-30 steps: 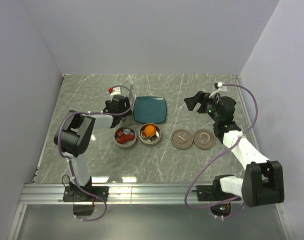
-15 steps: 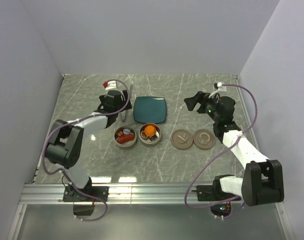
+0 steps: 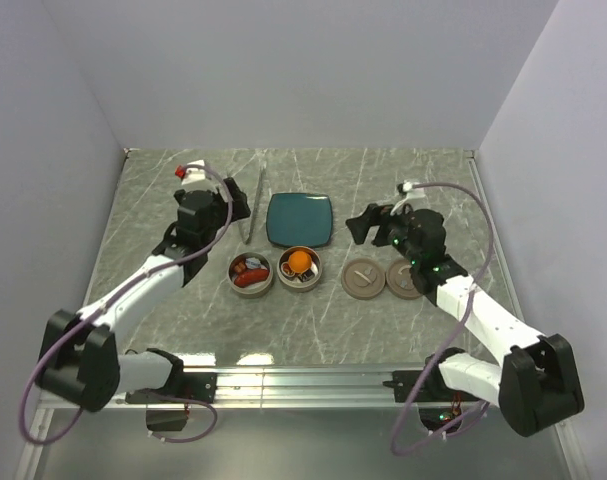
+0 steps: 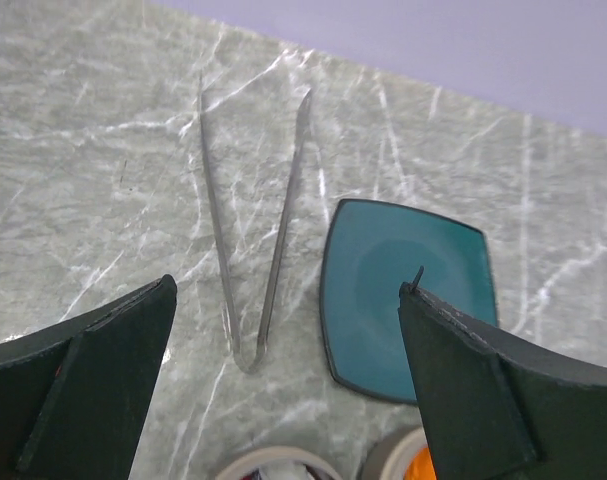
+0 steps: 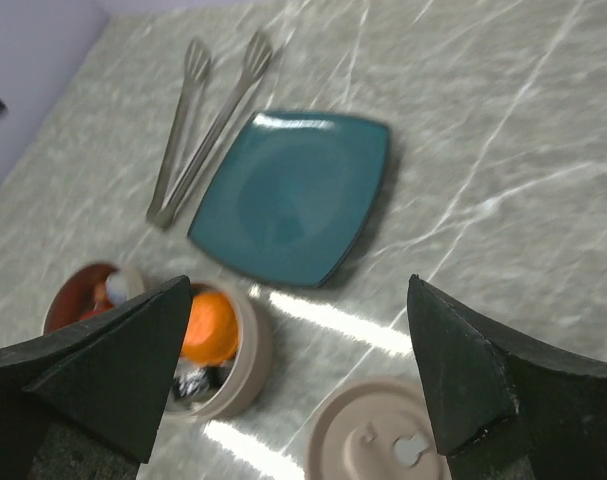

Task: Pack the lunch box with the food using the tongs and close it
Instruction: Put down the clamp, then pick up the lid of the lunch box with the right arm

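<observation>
Stretching between pale lilac walls [image 3: 303, 70], a grey veined marble table [image 3: 183, 300] bears tongs [image 3: 254, 205].

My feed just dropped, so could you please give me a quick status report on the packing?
Left gripper and right gripper open, empty. Tongs lying flat, unheld. Food in both tins, lids off alongside. Nothing blocking.

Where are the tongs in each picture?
Top view: the tongs lie left of centre, just left of the teal plate.
Left wrist: the tongs are in the middle, with the V opening away and the plate to their right.
Right wrist: the tongs are upper left, left of the plate.
Shared landmark: the teal plate.
</observation>
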Controlling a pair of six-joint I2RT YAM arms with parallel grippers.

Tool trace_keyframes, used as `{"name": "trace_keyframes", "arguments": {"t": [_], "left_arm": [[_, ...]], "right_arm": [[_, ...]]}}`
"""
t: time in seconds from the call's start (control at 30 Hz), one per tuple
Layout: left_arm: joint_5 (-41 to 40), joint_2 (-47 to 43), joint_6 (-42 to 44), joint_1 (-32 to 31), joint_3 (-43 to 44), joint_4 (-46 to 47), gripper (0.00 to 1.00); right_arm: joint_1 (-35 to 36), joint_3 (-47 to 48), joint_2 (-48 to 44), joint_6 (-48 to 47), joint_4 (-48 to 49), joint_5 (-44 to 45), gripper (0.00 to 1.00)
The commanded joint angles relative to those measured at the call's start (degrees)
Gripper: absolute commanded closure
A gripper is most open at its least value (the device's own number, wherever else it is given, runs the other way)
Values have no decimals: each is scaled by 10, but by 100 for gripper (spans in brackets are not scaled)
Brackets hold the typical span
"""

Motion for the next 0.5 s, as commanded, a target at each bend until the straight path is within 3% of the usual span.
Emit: {"name": "trace_keyframes", "arguments": {"t": [0.0, 0.2, 0.47], "left_arm": [[19, -69, 13, -1, -32, 17, 0], [29, -133, 15, 3, -66, 27, 1], [33, -180, 17, 11, -89, 28, 1]], "right_arm": [[56, -5, -38, -27, -47, 86, 5], [115, -14, -33, -14, -119, 169, 6], [167, 38, 58, 3, -211, 234, 7]]}}
